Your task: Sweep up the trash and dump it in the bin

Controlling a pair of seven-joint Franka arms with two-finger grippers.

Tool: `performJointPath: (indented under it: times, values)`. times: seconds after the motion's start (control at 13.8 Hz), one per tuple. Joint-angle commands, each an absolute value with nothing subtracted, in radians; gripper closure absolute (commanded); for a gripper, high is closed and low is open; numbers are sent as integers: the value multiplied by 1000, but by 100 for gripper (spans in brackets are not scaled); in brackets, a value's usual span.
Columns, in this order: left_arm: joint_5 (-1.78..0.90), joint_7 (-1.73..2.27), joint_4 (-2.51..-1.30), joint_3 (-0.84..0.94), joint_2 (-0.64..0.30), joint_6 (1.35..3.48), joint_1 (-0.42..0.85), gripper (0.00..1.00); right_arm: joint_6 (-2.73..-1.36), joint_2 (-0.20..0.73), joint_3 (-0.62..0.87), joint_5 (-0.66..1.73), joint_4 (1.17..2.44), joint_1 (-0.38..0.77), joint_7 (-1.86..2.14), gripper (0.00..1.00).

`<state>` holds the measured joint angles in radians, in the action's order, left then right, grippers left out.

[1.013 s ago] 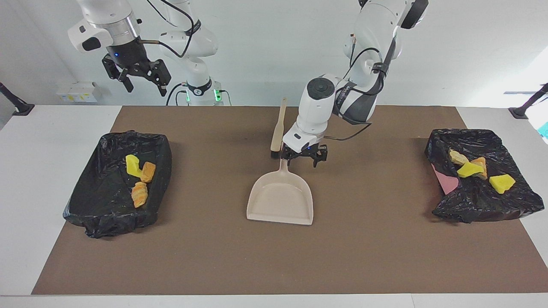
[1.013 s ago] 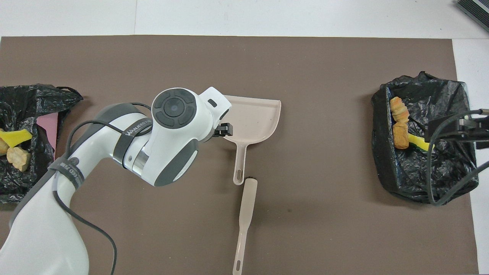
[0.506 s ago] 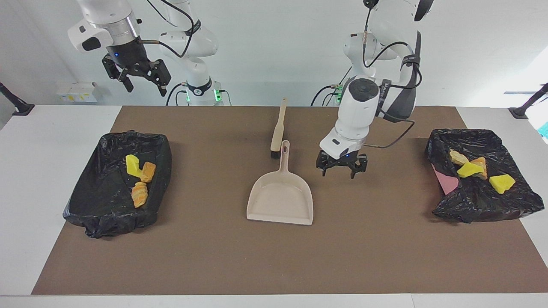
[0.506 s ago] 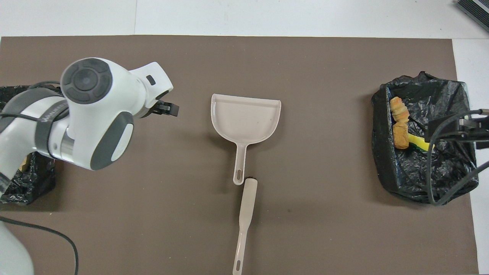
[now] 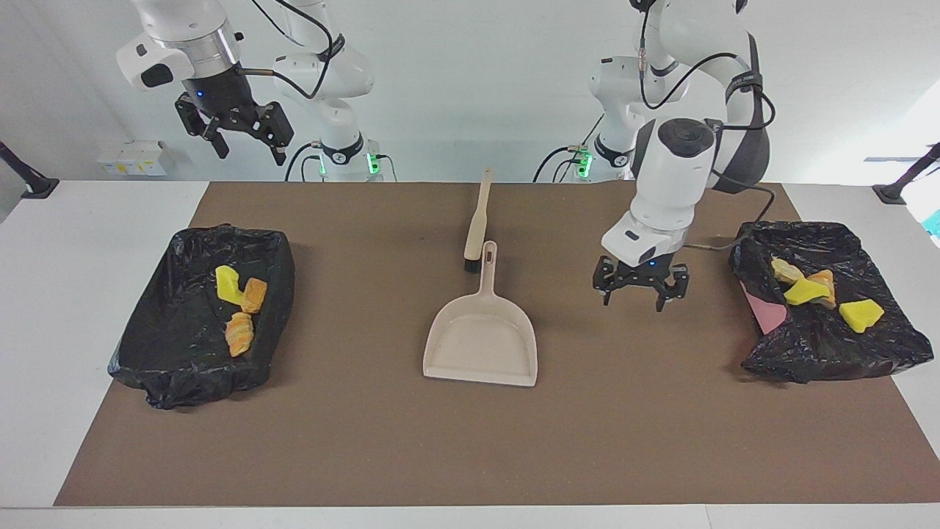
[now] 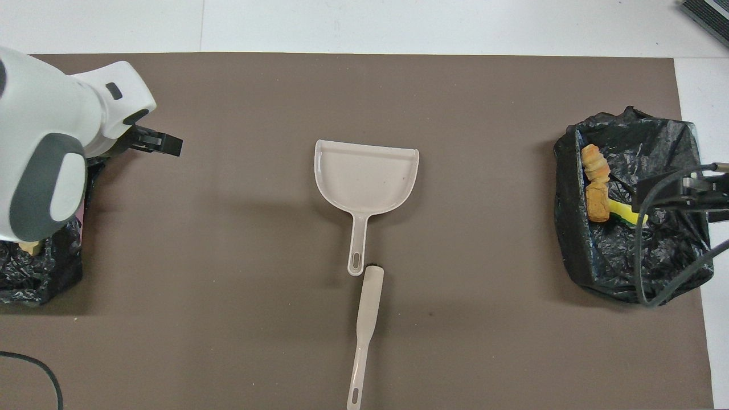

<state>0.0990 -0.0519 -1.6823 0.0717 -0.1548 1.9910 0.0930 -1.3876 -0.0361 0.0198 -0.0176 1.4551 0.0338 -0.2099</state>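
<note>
The trash lies in two black-lined bins. The bin [image 5: 165, 334] at the right arm's end holds a yellow sponge piece [image 5: 227, 283], a bread lump [image 5: 255, 294] and a croissant [image 5: 239, 334]. The bin [image 5: 830, 345] at the left arm's end holds yellow sponge pieces [image 5: 861, 314] and tan lumps [image 5: 786, 270]. My left gripper [image 5: 640, 290] hangs open and empty high over the mat, between the beige dustpan [image 5: 481, 342] and that bin. My right gripper [image 5: 236, 138] waits open, high over its end of the table.
The dustpan [image 6: 364, 182] lies flat mid-mat, handle toward the robots. A beige brush [image 6: 364, 319] lies in line with the handle, nearer to the robots, its bristle end by the handle's tip. The brown mat [image 5: 470, 441] covers most of the white table.
My left gripper has swung from the dustpan's handle toward the bin at the left arm's end, staying open and empty. The dustpan, the brush and the right arm have not moved.
</note>
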Motion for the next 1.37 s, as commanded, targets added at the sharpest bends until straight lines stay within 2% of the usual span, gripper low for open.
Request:
performJointPath:
  times: [0.0, 0.72, 1.3]
  values:
    - [32, -84, -1678, 75, -88, 1892, 28, 0, -1397, -55, 21, -14, 1476, 28, -186, 0]
    - [20, -74, -1677, 2, 116, 1577, 25, 0, -1397, -55, 21, -12, 1476, 28, -195, 0]
    - [12, -86, -1675, -11, 143, 1511, 26, 0, -1397, -55, 21, -12, 1476, 26, -198, 0]
